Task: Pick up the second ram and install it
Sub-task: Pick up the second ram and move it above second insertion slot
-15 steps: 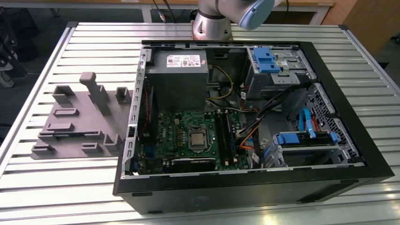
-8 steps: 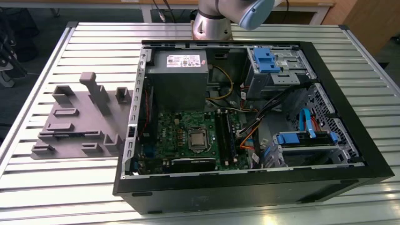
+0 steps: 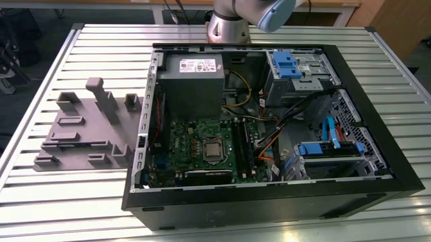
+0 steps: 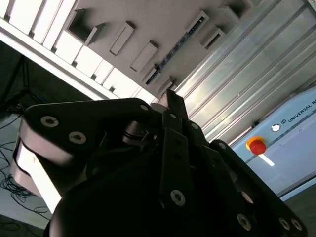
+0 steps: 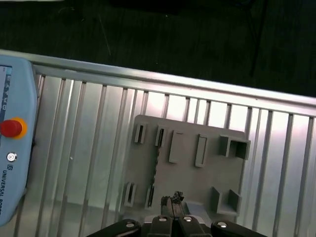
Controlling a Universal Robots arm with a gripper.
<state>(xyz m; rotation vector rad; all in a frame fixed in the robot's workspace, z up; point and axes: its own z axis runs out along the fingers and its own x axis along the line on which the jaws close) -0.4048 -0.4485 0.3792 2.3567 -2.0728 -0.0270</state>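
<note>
The second ram [image 5: 154, 170] stands on edge in the grey fixture [image 5: 187, 168], a thin line running between two of its slots. In the second wrist view the ram [image 4: 178, 43] is a dark strip with blue-green glints on the fixture [image 4: 148, 19]. My gripper [image 5: 173, 199] hangs well above the fixture, a little to one side of the ram, its black fingers [image 4: 171, 104] together with nothing between them. In the exterior view the fixture [image 3: 81, 131] lies at the exterior view's left of the open computer case [image 3: 269, 201], whose long black memory slots [image 3: 239, 147] sit beside the processor.
A teach pendant [image 5: 15, 148] with a red stop button [image 4: 256, 146] lies on the slatted metal table [image 3: 54, 201] near the fixture. The arm's base [image 3: 227, 27] stands behind the case. Cables, drive cages and a power supply [image 3: 195, 85] crowd the case interior.
</note>
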